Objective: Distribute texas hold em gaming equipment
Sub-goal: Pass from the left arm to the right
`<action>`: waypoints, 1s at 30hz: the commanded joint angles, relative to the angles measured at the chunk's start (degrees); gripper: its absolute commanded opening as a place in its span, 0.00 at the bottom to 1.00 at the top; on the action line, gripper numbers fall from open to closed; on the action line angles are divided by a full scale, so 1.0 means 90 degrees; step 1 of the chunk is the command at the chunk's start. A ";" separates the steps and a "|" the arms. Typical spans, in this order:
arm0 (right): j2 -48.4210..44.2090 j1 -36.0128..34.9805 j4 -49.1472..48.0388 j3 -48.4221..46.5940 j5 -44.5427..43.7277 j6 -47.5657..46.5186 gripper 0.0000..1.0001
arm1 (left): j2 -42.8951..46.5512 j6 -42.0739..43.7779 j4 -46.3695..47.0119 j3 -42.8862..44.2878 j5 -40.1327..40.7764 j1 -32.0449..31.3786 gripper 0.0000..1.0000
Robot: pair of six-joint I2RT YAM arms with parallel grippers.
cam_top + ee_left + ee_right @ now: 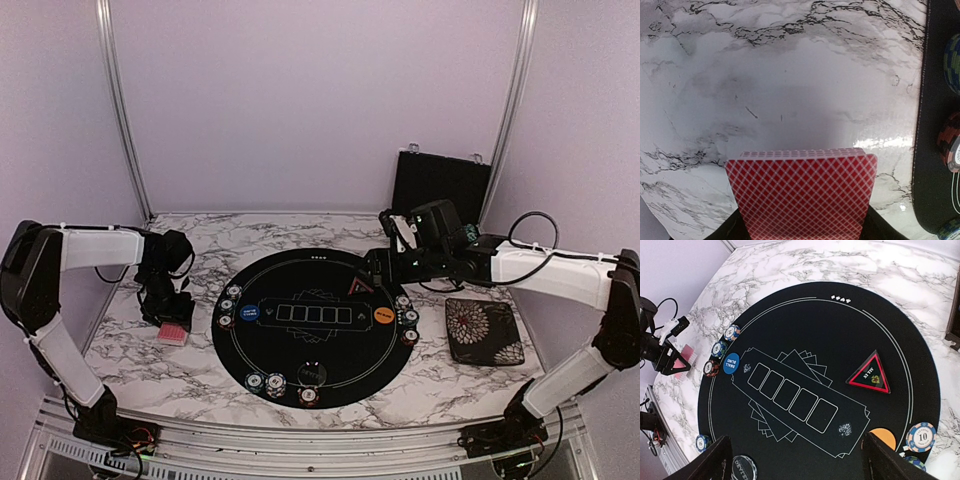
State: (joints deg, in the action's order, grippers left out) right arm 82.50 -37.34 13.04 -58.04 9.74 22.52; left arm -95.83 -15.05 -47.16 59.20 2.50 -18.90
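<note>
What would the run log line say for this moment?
left hand: gripping card deck | right hand: open, empty, over mat

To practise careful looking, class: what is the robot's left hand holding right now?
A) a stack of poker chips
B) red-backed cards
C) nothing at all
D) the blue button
B: the left wrist view shows the red-backed cards gripped in the left hand, over the marble table beside the black mat.

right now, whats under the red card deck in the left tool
Marble tabletop shows around and below the red-backed deck, which the left tool grips. The black mat's edge lies to its side, not under it. The spot directly beneath the deck is covered.
</note>
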 commanded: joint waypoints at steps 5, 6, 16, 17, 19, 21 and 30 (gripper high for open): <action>0.0307 0.0051 -0.0218 -0.0380 0.0497 0.0237 0.86 | 0.0442 -0.0072 -0.0376 -0.0025 -0.0044 -0.0167 0.54; 0.0327 0.0054 -0.0228 -0.0390 0.0535 0.0267 0.86 | 0.0456 -0.0071 -0.0392 -0.0009 -0.0044 -0.0203 0.54; 0.0698 0.0048 -0.0494 -0.0512 0.1411 0.0795 0.85 | 0.0672 -0.0325 -0.0857 0.0575 -0.0145 -0.1029 0.53; 0.0735 0.0048 -0.0534 -0.0532 0.1514 0.0863 0.85 | 0.0657 -0.0348 -0.0906 0.0669 -0.0150 -0.1157 0.53; 0.0841 0.0049 -0.0564 -0.0592 0.1749 0.0994 0.84 | 0.0618 -0.0403 -0.1013 0.0855 -0.0133 -0.1469 0.53; 0.0939 0.0053 -0.0673 -0.0620 0.1971 0.1142 0.83 | 0.0560 -0.0461 -0.1076 0.1053 -0.0136 -0.1730 0.53; 0.1439 0.0054 -0.1870 -0.0402 0.3077 0.2231 0.81 | -0.0045 -0.0598 -0.1349 0.2132 -0.0117 -0.2753 0.53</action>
State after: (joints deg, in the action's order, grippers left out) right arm 93.60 -37.34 4.97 -61.89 30.96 36.07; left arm -93.58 -19.40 -56.16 74.17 1.61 -41.01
